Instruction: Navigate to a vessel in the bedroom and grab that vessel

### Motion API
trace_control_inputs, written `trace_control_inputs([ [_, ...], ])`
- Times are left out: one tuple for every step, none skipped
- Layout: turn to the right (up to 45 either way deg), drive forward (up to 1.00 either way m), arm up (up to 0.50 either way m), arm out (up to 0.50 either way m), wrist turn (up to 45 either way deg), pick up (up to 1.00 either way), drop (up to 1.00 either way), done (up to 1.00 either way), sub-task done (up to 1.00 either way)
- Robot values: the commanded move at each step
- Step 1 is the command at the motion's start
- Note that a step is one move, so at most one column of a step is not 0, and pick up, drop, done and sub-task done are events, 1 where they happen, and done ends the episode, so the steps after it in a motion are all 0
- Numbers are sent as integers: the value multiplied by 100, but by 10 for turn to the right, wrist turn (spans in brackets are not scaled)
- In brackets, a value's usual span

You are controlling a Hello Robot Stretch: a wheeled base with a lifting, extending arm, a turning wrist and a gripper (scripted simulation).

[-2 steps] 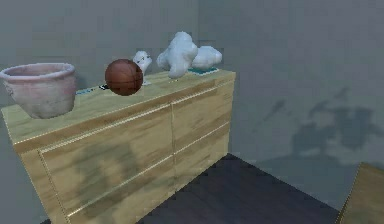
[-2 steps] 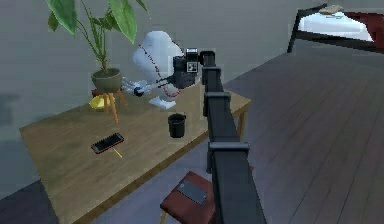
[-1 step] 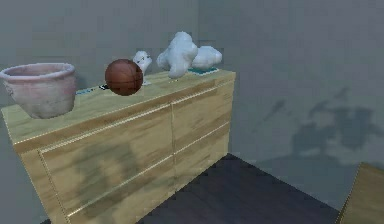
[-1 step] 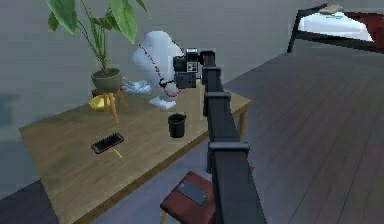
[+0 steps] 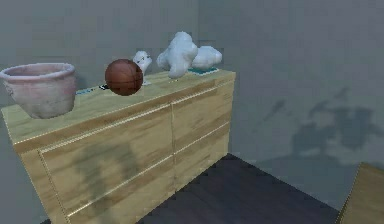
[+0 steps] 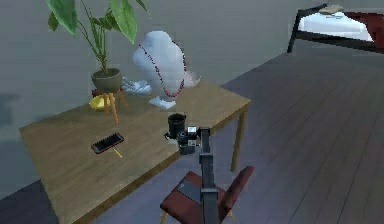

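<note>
A wide pinkish-brown bowl-shaped vessel [image 5: 38,88] stands on the left end of a light wooden dresser [image 5: 130,150] in the forward view. In the arm side view the dark arm [image 6: 208,185] rises from the bottom edge. The gripper [image 6: 177,125] is seen against the top of a wooden table [image 6: 70,170], near its front edge. Its far end is hard to make out, so I cannot tell whether it holds anything. A leafy plant in a brownish pot [image 6: 106,79] stands at the back of that table.
A basketball [image 5: 124,76] and a white plush toy [image 5: 185,55] share the dresser top. On the table are a white bust with a necklace [image 6: 160,62], a phone [image 6: 108,143] and a yellow object [image 6: 98,101]. A reddish chair [image 6: 190,200] stands by the arm; a bed [image 6: 335,22] lies beyond.
</note>
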Motion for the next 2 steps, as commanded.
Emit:
trace_control_inputs([
  [0,0,0,0,0,100,0,0,0],
  [0,0,10,0,0,0,0,0,0],
])
